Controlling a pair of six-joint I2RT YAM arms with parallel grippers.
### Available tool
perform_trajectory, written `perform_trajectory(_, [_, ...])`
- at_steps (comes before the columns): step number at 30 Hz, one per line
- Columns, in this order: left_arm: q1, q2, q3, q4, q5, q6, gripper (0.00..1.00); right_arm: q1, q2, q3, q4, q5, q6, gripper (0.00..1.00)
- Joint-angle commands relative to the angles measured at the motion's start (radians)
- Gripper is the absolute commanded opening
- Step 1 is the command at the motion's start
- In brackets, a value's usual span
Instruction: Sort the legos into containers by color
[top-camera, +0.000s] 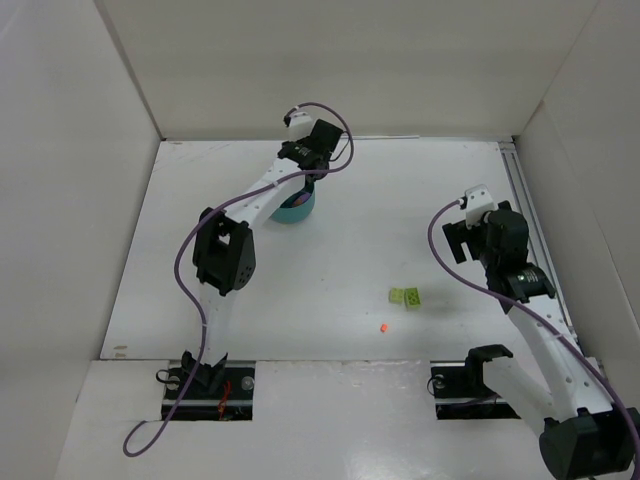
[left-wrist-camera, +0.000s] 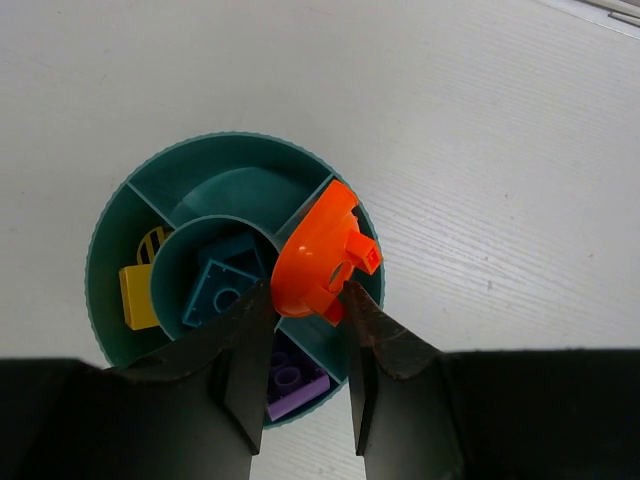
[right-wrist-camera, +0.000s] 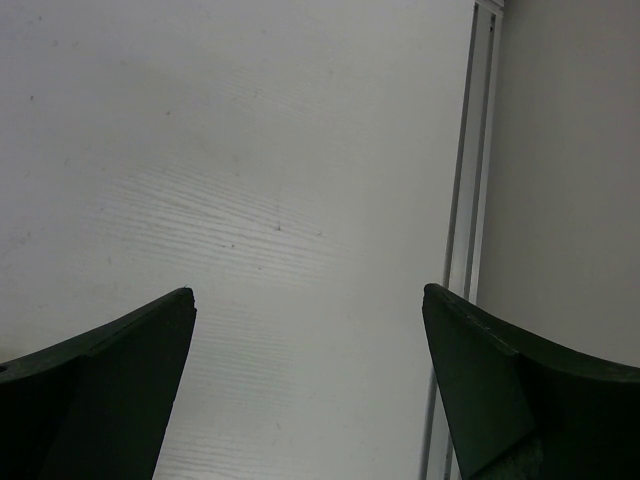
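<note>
**Orange piece held over dish**

Left fingers are clamped on an orange piece, held above the right-hand wedges of the round teal dish. The dish sits upper centre in the top view. Centre cup: teal brick. Left wedge: yellow brick. Lower wedge: purple brick.

Lime green bricks and a tiny orange bit lie on the counter, centre-right, well apart from the dish.

Right fingers are spread wide and grip nothing.

Bright even light, soft shadows, sharp focus, mild overexposure on white
</note>
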Motion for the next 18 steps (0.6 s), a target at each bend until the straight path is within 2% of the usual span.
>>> perform_trajectory(1, [0.000, -0.010, 0.045, -0.025, -0.046, -0.010, 0.23, -0.006, 0.005, 0.015, 0.037, 0.017, 0.001, 1.00])
perform_trajectory(12, [0.000, 0.020, 0.045, -0.025, -0.027, 0.009, 0.31, -0.006, 0.005, 0.015, 0.037, 0.017, 0.001, 1.00])
perform_trajectory(15, [0.000, 0.020, 0.045, -0.025, -0.027, 0.009, 0.39, -0.006, 0.014, 0.015, 0.037, 0.017, 0.001, 1.00])
perform_trajectory(18, [0.000, 0.020, 0.045, -0.025, -0.027, 0.009, 0.42, -0.006, 0.014, 0.015, 0.037, 0.017, 0.001, 1.00])
